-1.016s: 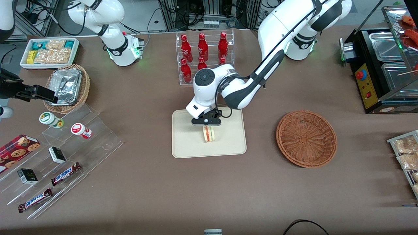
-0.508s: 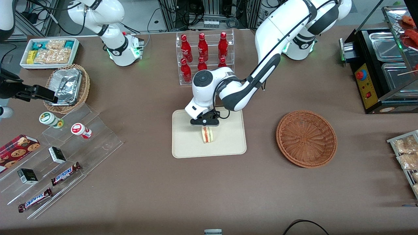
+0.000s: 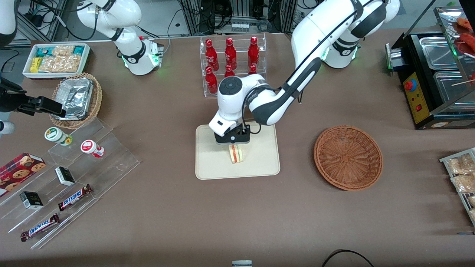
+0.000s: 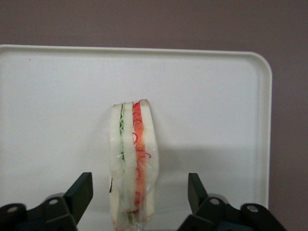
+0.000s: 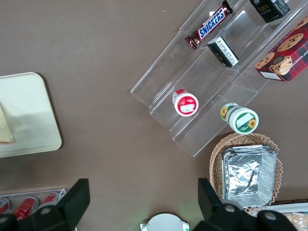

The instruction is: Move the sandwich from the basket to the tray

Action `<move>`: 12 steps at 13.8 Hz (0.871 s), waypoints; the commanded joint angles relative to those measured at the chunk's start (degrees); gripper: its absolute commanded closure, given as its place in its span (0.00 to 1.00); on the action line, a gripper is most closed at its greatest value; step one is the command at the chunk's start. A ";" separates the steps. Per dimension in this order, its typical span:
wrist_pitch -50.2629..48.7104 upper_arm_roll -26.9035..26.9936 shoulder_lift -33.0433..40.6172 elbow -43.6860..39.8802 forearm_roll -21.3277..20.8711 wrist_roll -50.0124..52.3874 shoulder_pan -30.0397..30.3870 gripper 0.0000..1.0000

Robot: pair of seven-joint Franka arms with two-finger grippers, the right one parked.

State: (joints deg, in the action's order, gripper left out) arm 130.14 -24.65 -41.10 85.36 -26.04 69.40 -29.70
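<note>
The sandwich (image 3: 236, 154) stands on its edge in the middle of the cream tray (image 3: 211, 165), wrapped in clear film, its red and green filling lines showing (image 4: 134, 159). My left gripper (image 3: 233, 142) hangs just above it and is open. In the left wrist view the gripper (image 4: 137, 187) straddles the sandwich, and a gap shows between each black finger (image 4: 81, 190) and the bread. The reddish-brown basket (image 3: 348, 157) sits empty beside the tray (image 4: 57, 96), toward the working arm's end of the table.
A clear rack of red bottles (image 3: 232, 65) stands farther from the front camera than the tray, close to my arm's elbow. An acrylic stepped shelf with snacks (image 3: 74, 174), a tan basket with a foil container (image 3: 76, 98) and a white snack box (image 3: 55, 59) lie toward the parked arm's end. A black food warmer (image 3: 434, 74) stands toward the working arm's end.
My wrist has shifted slightly toward the parked arm's end. The sandwich has stayed at nearly the same spot on the tray.
</note>
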 commanded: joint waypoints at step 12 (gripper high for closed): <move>-26.15 0.22 24.12 1.03 10.56 -7.13 16.75 0.01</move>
State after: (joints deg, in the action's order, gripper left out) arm 106.94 -24.00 -19.87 84.67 -17.68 67.45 -16.50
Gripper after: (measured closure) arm 0.004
